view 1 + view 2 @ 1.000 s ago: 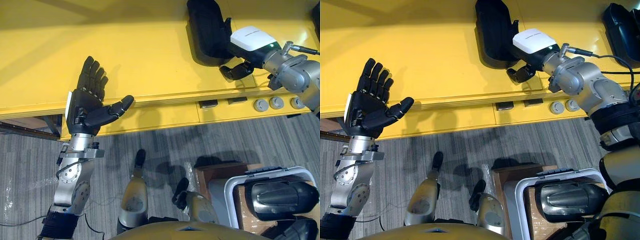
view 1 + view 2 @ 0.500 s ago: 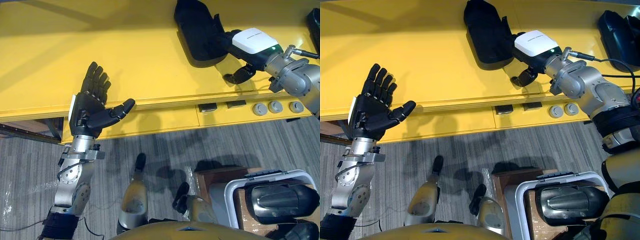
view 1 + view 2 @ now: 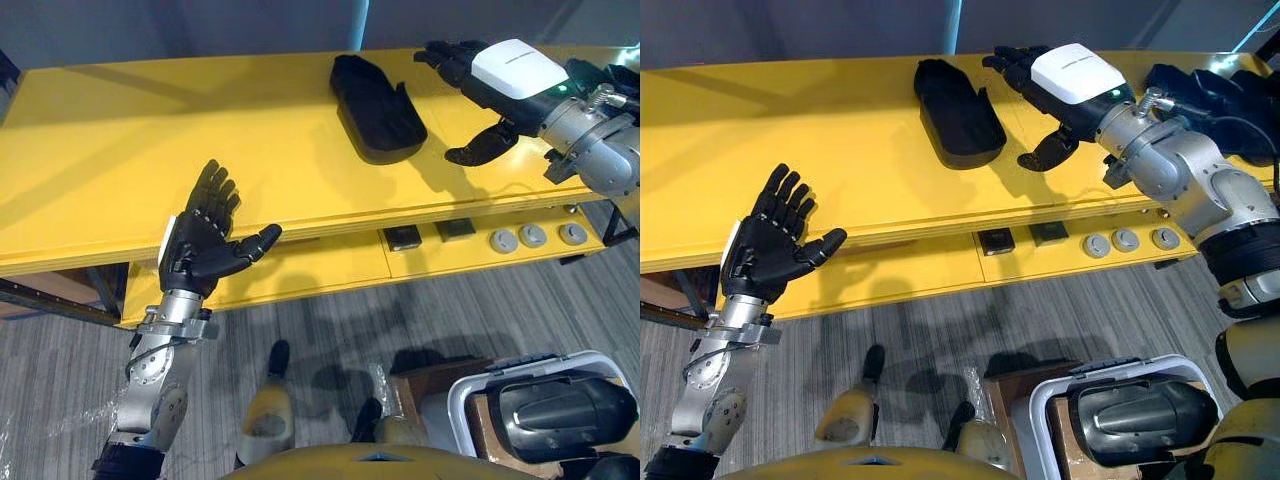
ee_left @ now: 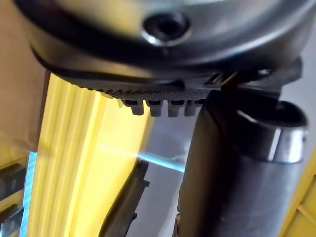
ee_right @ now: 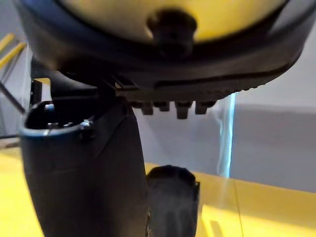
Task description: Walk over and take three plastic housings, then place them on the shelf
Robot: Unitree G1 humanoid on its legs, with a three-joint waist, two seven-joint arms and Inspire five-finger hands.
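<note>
A long yellow shelf point(image 3: 120, 150) spans the scene and carries 2 black plastic housings: the centre housing point(image 3: 378, 107) and the end housing point(image 3: 1240, 105) at far right. On the floor at near right, a white-rimmed bin point(image 3: 455, 415) holds at least 2 grey-black binned housings point(image 3: 560, 415). Both hands are empty, fingers straight. The right hand point(image 3: 500, 85) hovers over the shelf just right of the centre housing, apart from it, while the left hand point(image 3: 200, 245) is raised at the shelf's near edge, left. 3 round buttons point(image 3: 533, 237) dot the shelf's front.
</note>
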